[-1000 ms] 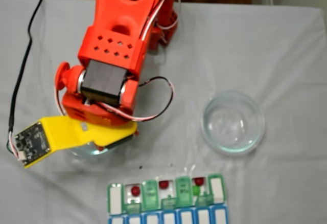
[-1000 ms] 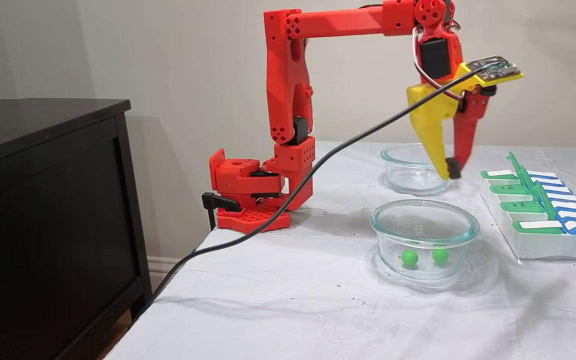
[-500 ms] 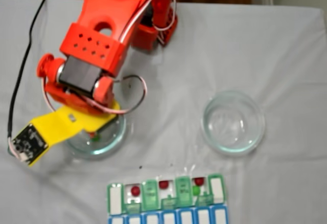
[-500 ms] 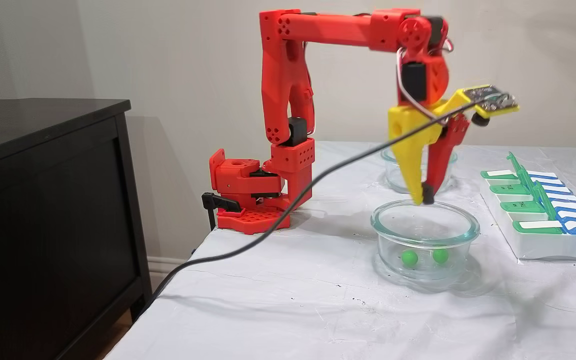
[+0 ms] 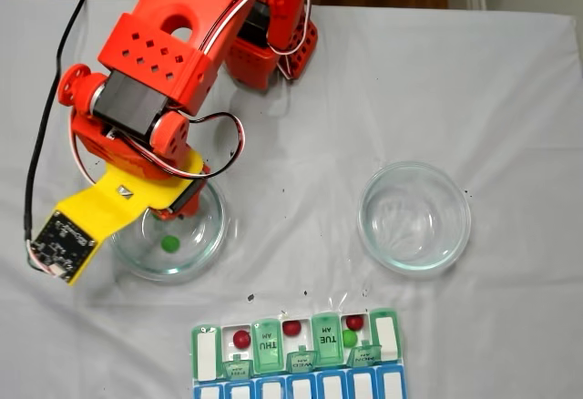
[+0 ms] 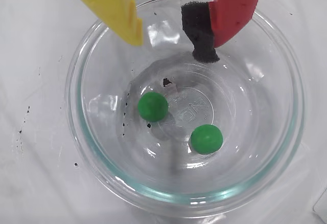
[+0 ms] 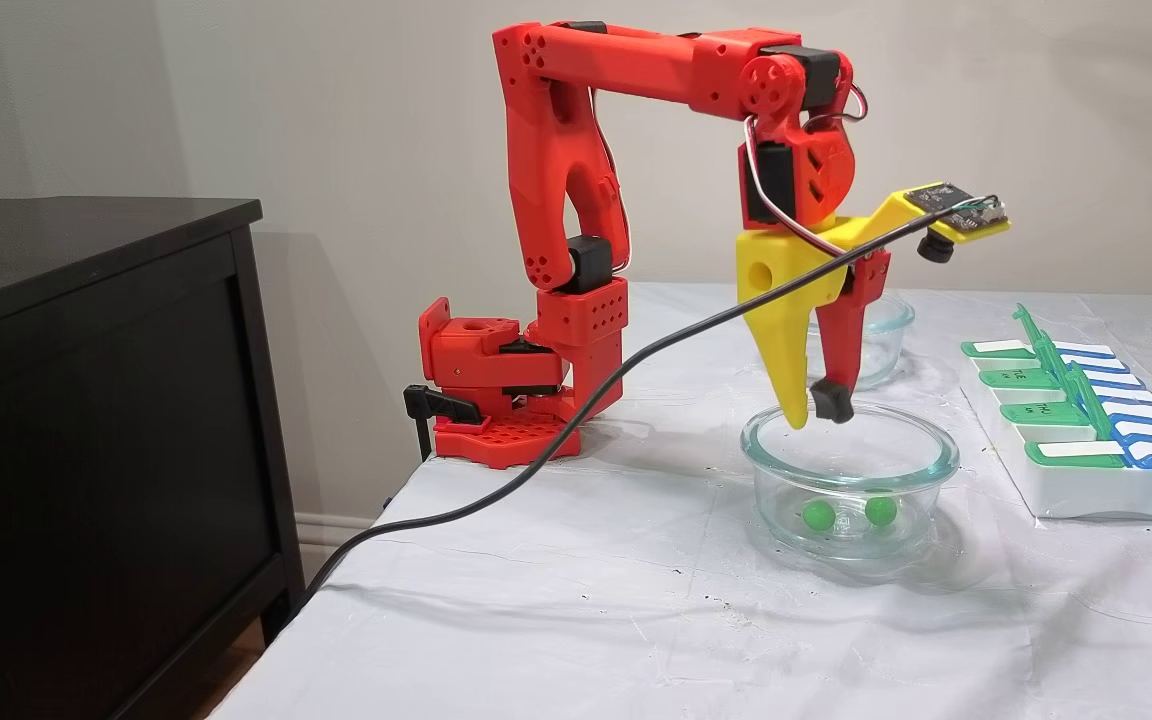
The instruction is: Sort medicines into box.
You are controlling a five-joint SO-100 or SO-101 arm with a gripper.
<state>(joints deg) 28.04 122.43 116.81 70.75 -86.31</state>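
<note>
Taking the glass dish (image 7: 850, 478) holding the green balls as landmark: in a fixed view from the side, the orange arm's base (image 7: 496, 390) stands well to the left of it on the white-covered surface (image 7: 636, 600). The gripper (image 7: 814, 412) hangs directly above the dish's rim, its yellow and red fingers parted and empty.

In the wrist view the two green balls (image 6: 153, 106) (image 6: 206, 138) lie apart on the dish floor (image 6: 265, 132), one near the centre and one lower right of it. Both sit below the gap between the gripper (image 6: 173, 50) fingers, touching neither the yellow tip (image 6: 134, 32) nor the black pad (image 6: 199, 35) on the red finger.

In a fixed view from above, a second, empty glass dish (image 5: 414, 218) sits well to the right of the landmark dish (image 5: 196, 249). The pill box (image 5: 296, 353) lies below and to the right, with three red balls (image 5: 241, 338) (image 5: 291, 328) (image 5: 354, 322) and one green ball (image 5: 349, 337) in its open compartments.
</note>
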